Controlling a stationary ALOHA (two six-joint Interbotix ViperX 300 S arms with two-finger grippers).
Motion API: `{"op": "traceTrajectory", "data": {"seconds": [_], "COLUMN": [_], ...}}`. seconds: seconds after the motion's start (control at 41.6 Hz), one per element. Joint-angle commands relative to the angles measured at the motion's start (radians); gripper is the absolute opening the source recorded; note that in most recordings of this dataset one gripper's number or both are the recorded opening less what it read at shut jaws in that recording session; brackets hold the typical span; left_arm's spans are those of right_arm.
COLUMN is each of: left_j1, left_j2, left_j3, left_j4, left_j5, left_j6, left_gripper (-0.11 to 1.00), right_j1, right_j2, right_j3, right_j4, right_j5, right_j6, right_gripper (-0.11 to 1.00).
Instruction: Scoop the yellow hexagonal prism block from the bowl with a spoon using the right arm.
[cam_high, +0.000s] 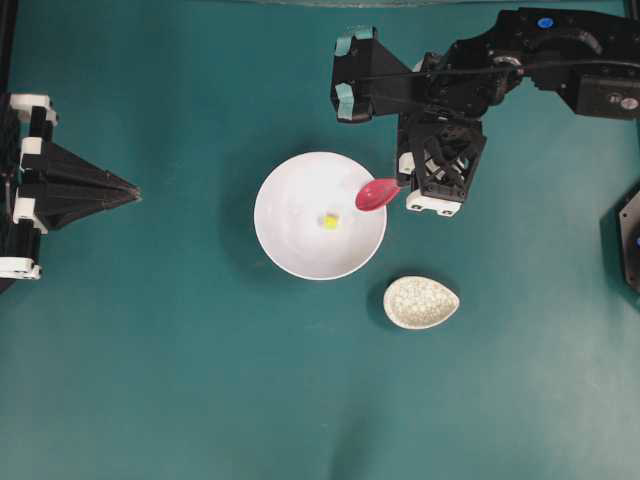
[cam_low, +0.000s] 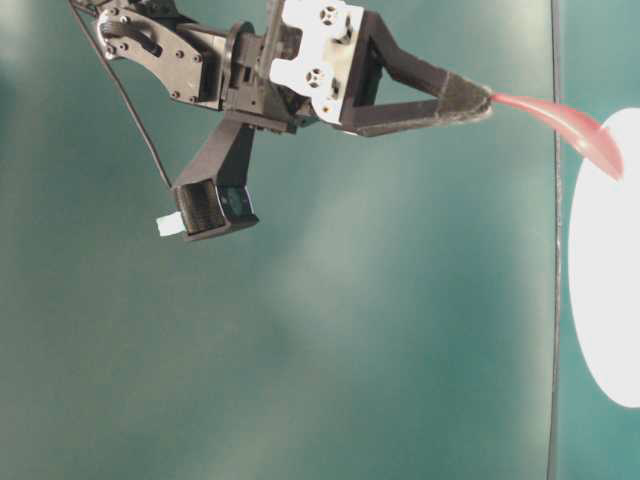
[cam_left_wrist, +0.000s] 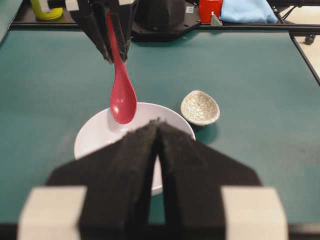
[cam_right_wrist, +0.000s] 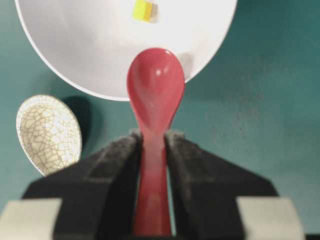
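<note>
Approach step, judged from the layout: right hand (cam_right_wrist: 152, 150) clamped on the handle of the spoon (cam_high: 377, 193), scoop poised above the rim of the bowl (cam_high: 290, 245) at about two o'clock in the overhead view, clear of the inside. Yellow hexagonal prism block (cam_high: 330, 221) lying loose on the bowl floor, slightly toward three o'clock of centre, apart from the scoop. Small speckled dish (cam_high: 421, 302) on the bench (cam_high: 150, 380) near the bowl at four o'clock. Left hand (cam_high: 125, 189) pressed shut on nothing, parked well off at nine o'clock. Next, probably: dip the scoop to the floor, then slide toward eight o'clock under the block.
</note>
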Motion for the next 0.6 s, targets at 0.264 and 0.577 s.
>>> {"op": "traceTrajectory", "data": {"seconds": [0.264, 0.577], "left_j1": [-0.002, 0.000], "left_j2": [0.006, 0.006], "left_j3": [-0.025, -0.023], "left_j4": [0.003, 0.002], "left_j5": [-0.011, -0.009], "left_j6": [0.003, 0.003], "left_gripper": [0.03, 0.03], "right_j1": [-0.002, 0.006], "right_j2": [-0.006, 0.035], "right_j3": [-0.037, -0.094], "right_j4": [0.000, 0.002], "right_j5": [0.018, 0.055], "right_j6": [0.006, 0.006], "right_gripper": [0.24, 0.23]}}
